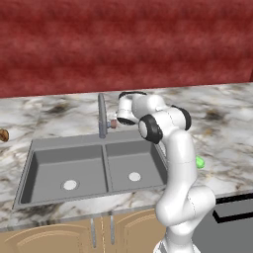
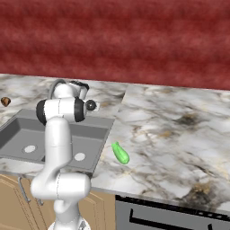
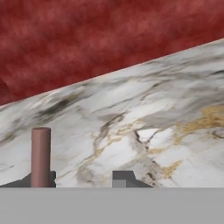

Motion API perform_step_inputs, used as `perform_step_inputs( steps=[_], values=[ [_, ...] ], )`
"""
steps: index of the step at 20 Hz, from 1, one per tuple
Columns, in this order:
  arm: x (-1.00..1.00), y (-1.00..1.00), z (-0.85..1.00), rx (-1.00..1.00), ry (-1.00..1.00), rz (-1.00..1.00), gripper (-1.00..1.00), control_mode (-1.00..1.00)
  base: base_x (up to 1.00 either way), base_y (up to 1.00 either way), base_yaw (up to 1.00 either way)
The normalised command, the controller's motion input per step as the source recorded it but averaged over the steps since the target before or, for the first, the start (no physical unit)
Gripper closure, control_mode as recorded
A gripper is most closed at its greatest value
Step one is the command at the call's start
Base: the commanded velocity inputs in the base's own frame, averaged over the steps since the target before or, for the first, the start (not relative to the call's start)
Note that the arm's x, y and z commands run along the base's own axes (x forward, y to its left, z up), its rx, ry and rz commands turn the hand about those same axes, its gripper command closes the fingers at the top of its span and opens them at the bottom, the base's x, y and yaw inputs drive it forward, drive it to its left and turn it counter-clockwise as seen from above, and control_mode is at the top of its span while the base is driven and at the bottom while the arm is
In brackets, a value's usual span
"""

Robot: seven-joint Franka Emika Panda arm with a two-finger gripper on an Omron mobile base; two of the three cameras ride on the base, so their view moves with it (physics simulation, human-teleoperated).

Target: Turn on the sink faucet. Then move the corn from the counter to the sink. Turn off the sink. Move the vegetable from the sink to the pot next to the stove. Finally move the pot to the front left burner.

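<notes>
Reaching toward the sink faucet at upper centre of the left base view, the hand sits at its reddish lever, presumably to work the water. Its fingertips stand somewhat apart, the lever by one tip; whether they pinch it, I cannot tell. The corn lies on the counter, right of the sink.

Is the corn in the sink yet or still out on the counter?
Out. The corn lies on the counter just right of the sink, whose basins hold nothing but their drains.
</notes>
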Motion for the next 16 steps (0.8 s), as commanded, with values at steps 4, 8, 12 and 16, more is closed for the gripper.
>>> perform_step_inputs(
  steps=[4,8,12,16],
  values=[
    [-0.05,-1.0,-0.63,0.12,0.08,-0.03,1.0,-1.0,0.0,0.0,0.0],
    [-0.14,-0.93,-0.58,0.13,0.06,0.0,1.0,-1.0,0.0,0.0,0.0],
    [-0.07,-0.85,-0.49,0.15,0.08,0.0,1.0,-1.0,0.0,0.0,0.0],
    [-0.04,-0.66,-0.43,0.1,0.06,0.0,1.0,-1.0,0.0,0.0,0.0]
  ],
)
